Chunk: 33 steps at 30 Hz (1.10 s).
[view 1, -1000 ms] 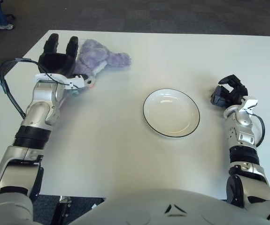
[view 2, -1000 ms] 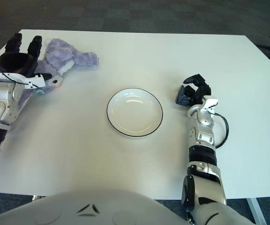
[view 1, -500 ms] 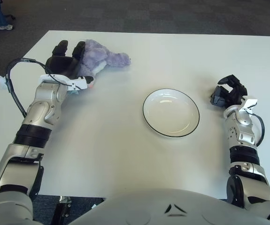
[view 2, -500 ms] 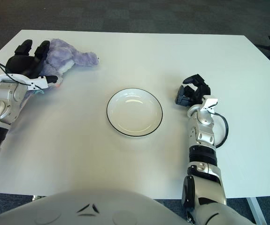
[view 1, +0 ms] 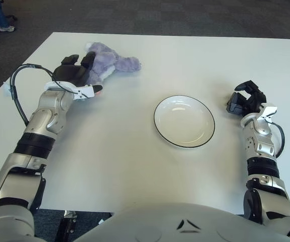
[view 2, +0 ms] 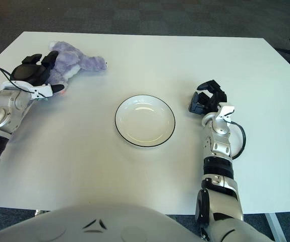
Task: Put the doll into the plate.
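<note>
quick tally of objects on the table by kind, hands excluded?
Doll (purple plush, under the left hand): 1
Plate (white, dark rim, nothing in it): 1
Total: 2
The right hand shows to the right of the plate.

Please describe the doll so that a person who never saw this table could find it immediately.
Look at the white table, in its far left corner. There the left hand is laid over the near side of the doll, far from the black-rimmed plate in the middle. It is the only soft, fuzzy, purple thing here.
</note>
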Each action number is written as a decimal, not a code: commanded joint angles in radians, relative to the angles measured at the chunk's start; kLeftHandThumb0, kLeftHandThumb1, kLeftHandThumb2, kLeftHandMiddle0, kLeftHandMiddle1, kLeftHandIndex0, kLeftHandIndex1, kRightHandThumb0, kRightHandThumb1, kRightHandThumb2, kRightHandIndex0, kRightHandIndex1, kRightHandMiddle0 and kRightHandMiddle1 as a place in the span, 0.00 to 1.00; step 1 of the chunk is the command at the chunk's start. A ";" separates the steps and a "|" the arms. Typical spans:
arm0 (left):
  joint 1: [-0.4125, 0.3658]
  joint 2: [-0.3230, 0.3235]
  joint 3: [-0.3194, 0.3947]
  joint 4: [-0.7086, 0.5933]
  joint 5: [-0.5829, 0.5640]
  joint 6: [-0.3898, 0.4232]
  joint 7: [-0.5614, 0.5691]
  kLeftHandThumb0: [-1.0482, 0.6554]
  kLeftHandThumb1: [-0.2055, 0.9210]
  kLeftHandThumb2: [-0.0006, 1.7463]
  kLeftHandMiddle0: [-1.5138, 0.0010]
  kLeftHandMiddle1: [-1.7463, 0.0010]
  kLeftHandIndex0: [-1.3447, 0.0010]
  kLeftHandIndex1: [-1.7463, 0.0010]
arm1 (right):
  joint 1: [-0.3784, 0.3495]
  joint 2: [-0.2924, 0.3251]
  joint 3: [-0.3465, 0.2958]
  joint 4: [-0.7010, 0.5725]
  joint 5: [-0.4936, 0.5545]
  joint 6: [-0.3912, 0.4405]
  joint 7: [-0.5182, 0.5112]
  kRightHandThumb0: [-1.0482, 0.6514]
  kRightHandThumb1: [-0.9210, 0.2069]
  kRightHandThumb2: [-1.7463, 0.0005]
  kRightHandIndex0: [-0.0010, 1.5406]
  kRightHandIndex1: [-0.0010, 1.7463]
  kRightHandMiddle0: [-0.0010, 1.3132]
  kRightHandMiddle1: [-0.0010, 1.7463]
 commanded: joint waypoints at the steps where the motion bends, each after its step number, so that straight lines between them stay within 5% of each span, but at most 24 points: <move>1: -0.015 -0.015 -0.010 0.007 -0.028 0.005 -0.021 0.00 1.00 0.48 0.99 0.59 1.00 0.92 | 0.046 0.015 0.006 0.031 0.002 0.057 0.001 0.62 0.74 0.10 0.52 0.98 0.41 1.00; 8: 0.001 -0.020 -0.022 -0.008 -0.048 0.018 -0.025 0.00 1.00 0.48 1.00 0.54 1.00 0.88 | 0.048 0.016 0.003 0.026 0.008 0.060 0.008 0.62 0.74 0.10 0.52 0.98 0.41 1.00; 13: 0.003 -0.025 -0.037 -0.002 -0.049 0.029 -0.030 0.00 1.00 0.48 1.00 0.35 1.00 0.89 | 0.049 0.017 0.003 0.021 0.009 0.065 0.011 0.62 0.74 0.10 0.52 0.98 0.41 1.00; 19: 0.000 -0.031 -0.058 0.019 -0.042 0.035 -0.024 0.00 1.00 0.45 1.00 0.24 1.00 0.91 | 0.052 0.015 0.002 0.014 0.009 0.070 0.015 0.62 0.73 0.10 0.52 0.98 0.41 1.00; 27: 0.000 -0.081 -0.081 0.084 -0.046 0.034 0.063 0.00 1.00 0.36 1.00 0.22 1.00 0.93 | 0.049 0.012 0.002 0.012 0.008 0.082 0.017 0.62 0.73 0.10 0.52 0.98 0.41 1.00; 33: -0.033 -0.152 -0.102 0.260 -0.057 -0.008 0.210 0.02 1.00 0.28 1.00 0.29 1.00 0.96 | 0.050 0.013 0.001 0.008 0.009 0.091 0.019 0.62 0.73 0.10 0.52 0.98 0.41 1.00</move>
